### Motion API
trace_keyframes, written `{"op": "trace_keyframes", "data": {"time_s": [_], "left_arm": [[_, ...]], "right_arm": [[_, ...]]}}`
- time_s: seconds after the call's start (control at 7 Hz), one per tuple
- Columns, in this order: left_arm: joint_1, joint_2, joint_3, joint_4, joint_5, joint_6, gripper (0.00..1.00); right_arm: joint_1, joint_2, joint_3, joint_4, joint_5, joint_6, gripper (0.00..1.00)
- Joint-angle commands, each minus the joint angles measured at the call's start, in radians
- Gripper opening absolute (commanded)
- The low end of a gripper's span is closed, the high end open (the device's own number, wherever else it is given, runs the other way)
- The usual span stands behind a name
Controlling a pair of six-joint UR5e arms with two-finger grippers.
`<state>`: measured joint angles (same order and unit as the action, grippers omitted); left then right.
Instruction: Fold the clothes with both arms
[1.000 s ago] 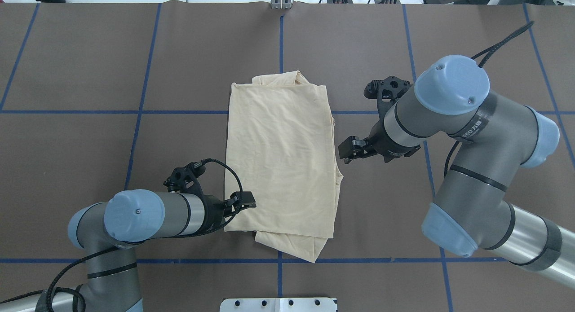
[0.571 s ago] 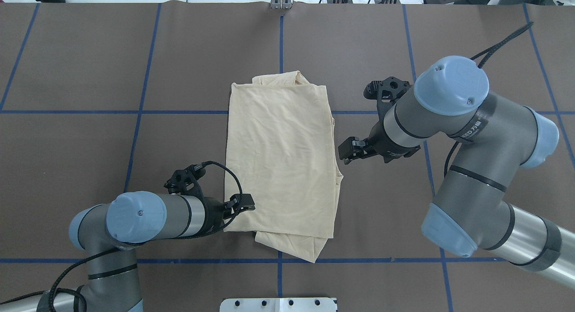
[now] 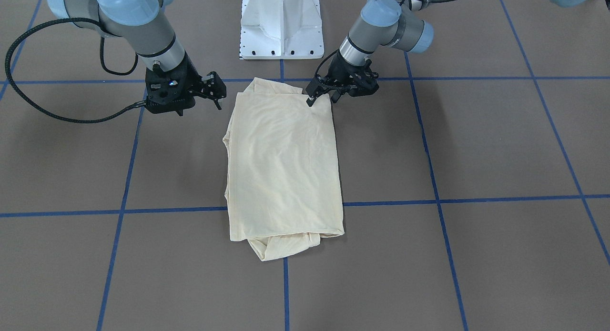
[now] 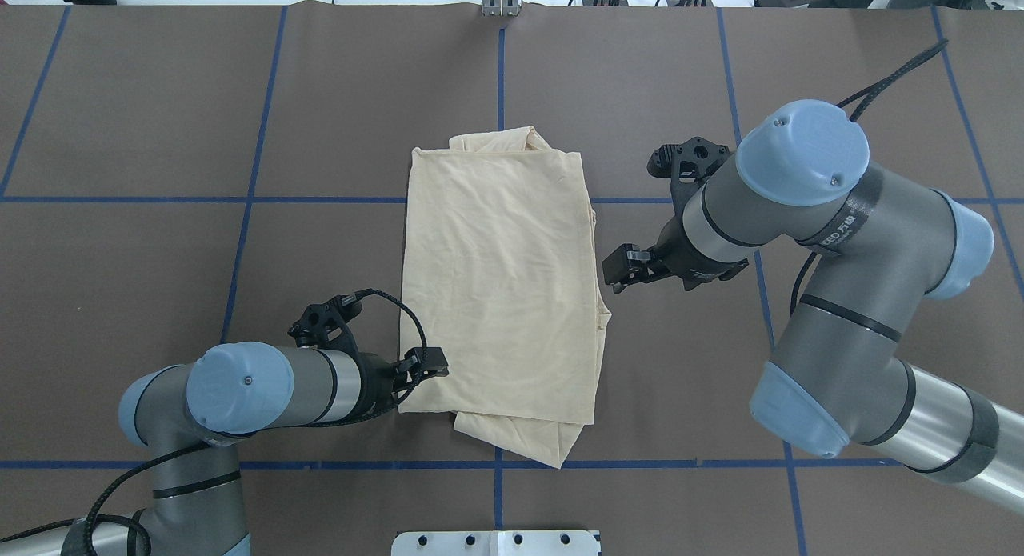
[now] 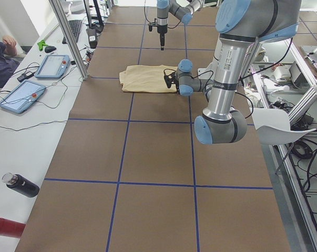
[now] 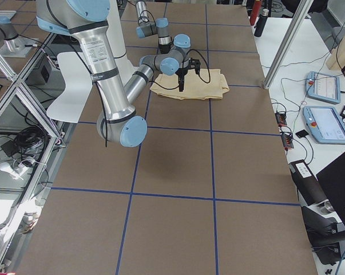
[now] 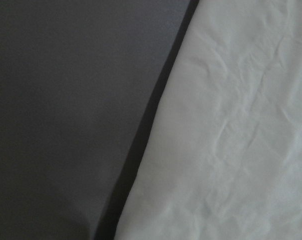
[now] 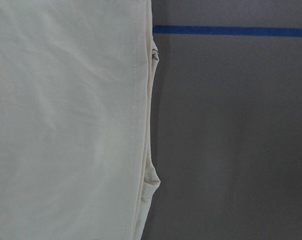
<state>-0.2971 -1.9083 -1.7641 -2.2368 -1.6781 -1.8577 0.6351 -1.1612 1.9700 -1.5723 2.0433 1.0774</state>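
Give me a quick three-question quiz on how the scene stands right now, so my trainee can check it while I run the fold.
1. True or false: the T-shirt lies spread out on the table with both sleeves open.
2. Which gripper is at a corner of the shirt on the robot's side? A. left gripper B. right gripper C. neither
3. Short answer: is any part of the shirt lifted off the table?

Key
1. False: it is folded into a narrow rectangle.
2. A: the right gripper is beside the opposite long edge, about halfway along.
3. No, it all lies on the table.
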Motion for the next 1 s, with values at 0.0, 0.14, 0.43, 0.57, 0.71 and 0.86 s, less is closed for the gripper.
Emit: {"op": "trace_keyframes", "data": {"time_s": [0.0,0.14,0.43,0.57,0.71,0.86], "left_arm": [[0.001,0.002,0.002,0.002,0.0,0.0,0.99],[0.006,0.0,0.0,0.002,0.0,-0.001,0.9],[0.007,0.0,-0.002,0.002,-0.002,0.0,0.45],[0.01,-0.002,-0.003,0.002,-0.002,0.0,0.34],[0.009,0.0,-0.003,0.002,-0.002,0.002,0.25],[0.009,0.002,-0.005,0.002,-0.002,0.002,0.13]], "right_arm": [[0.0,0.0,0.0,0.0,0.0,0.001,1.0],[0.0,-0.002,0.001,0.0,0.001,0.001,1.0],[0.0,-0.002,0.0,0.0,0.002,0.001,1.0],[0.0,-0.002,0.0,0.0,0.002,0.001,1.0],[0.0,-0.003,0.0,0.0,0.002,0.0,1.0],[0.0,-0.003,0.0,0.0,0.002,-0.001,1.0]]}}
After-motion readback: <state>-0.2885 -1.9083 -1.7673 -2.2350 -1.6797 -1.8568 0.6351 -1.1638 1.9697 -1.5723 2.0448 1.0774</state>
